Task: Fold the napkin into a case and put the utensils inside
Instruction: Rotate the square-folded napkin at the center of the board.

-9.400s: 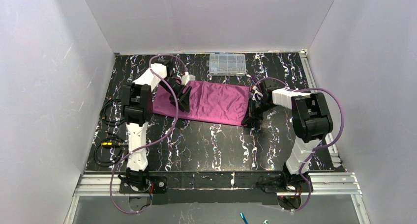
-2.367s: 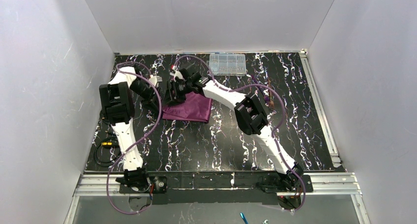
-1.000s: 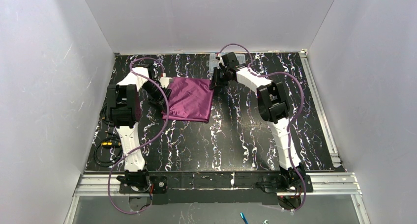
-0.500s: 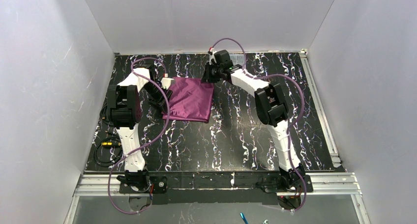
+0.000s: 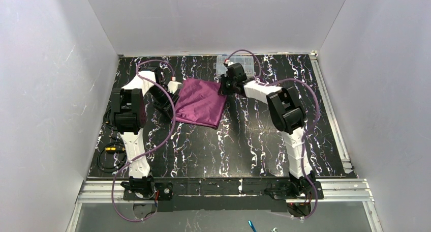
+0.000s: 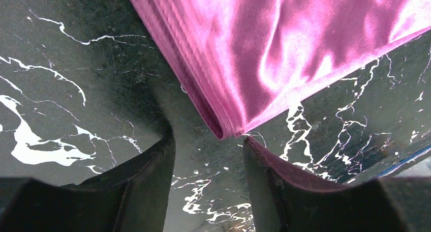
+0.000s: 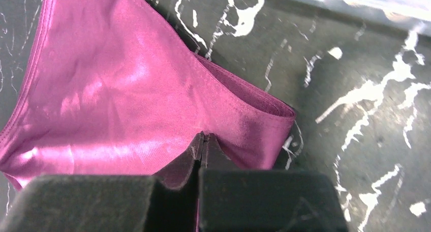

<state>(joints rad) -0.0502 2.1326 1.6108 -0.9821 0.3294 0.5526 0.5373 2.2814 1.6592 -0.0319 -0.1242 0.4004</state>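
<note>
White walls [image 5: 213, 18] box in a black table [image 5: 244, 140] veined with white, and both arms reach to its far half: the left arm [image 5: 129, 110] up the left side, the right arm [image 5: 287, 112] bent over from the right. Between their wrists, left of centre toward the far edge, the napkin [image 5: 201, 102] lies folded into a rough square, flat on the table and turned slightly askew. A clear compartment box [image 5: 219, 64] sits just beyond it at the far edge, partly hidden by the right wrist. The utensils cannot be made out in any view. The right gripper [image 7: 201, 145] is pressed together on the napkin's far right corner, where several stacked layers show at the fold, and the cloth puckers around the tips. The left gripper [image 6: 207, 150] stands spread at the near left corner, its fingers [image 6: 152, 181] either side of the hemmed point and holding nothing. The cloth looks thin, light and limp, with a sheen that suggests it is slippery. It should therefore drape and slide rather than hold a crease, and the layers may shear apart if only the top one is caught. The best hold is probably at a corner or along the hemmed edge, with all layers pinched together, while the opposite corner is held down to stop the square from skating across the table.
</note>
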